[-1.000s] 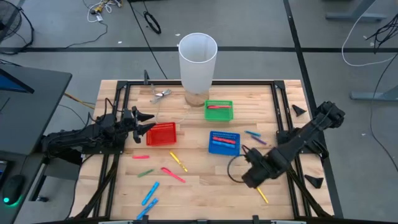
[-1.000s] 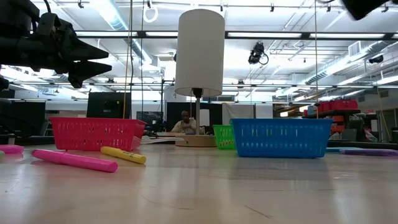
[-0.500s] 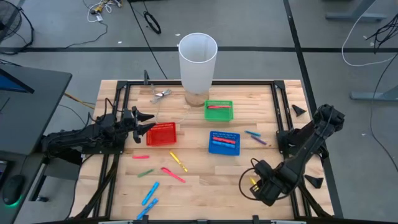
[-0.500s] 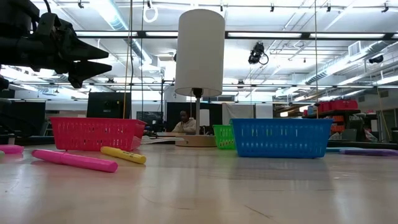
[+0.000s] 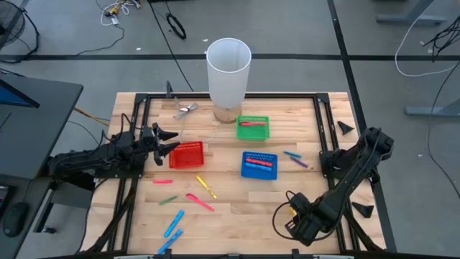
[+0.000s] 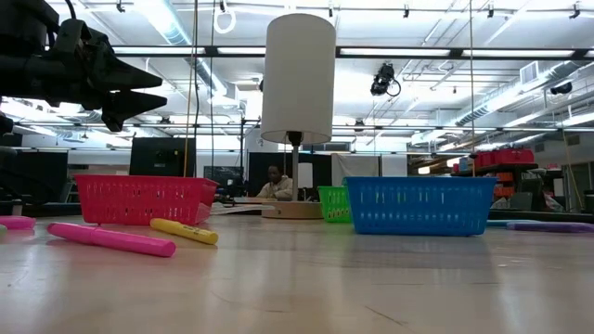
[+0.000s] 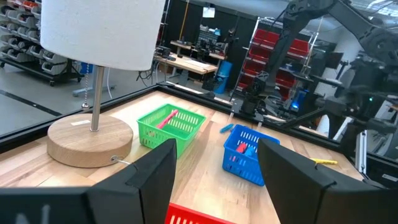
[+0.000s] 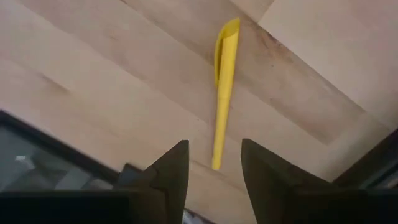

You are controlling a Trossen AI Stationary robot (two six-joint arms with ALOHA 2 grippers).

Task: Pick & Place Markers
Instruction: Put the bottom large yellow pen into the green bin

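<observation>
Since a second ago the right gripper (image 5: 300, 224) has been carried from the lower middle right of the high view down toward the bottom edge of the table (image 5: 237, 200), while the left gripper (image 5: 167, 141) has stayed at the left, beside the red basket (image 5: 187, 155). In the right wrist view the right gripper's fingers (image 8: 171, 171) are seen apart, with a yellow marker (image 8: 224, 87) lying on the wood just beyond and between them; contact is not evident, though the tips are poorly seen. The left gripper's fingers (image 7: 152, 171) are spread and nothing is held between them. Markers are scattered over the table: a yellow one (image 5: 206, 187), a pink one (image 5: 199, 202) and a green one (image 5: 168, 199) at lower centre of the high view, two light blue ones (image 5: 173, 223) at lower left, and a light blue and a purple one (image 5: 295, 158) right of the blue basket (image 5: 259, 164). Red markers are seen inside the blue basket and the green basket (image 5: 253, 127). A tall white cylinder (image 5: 228, 72) stands at upper centre.
</observation>
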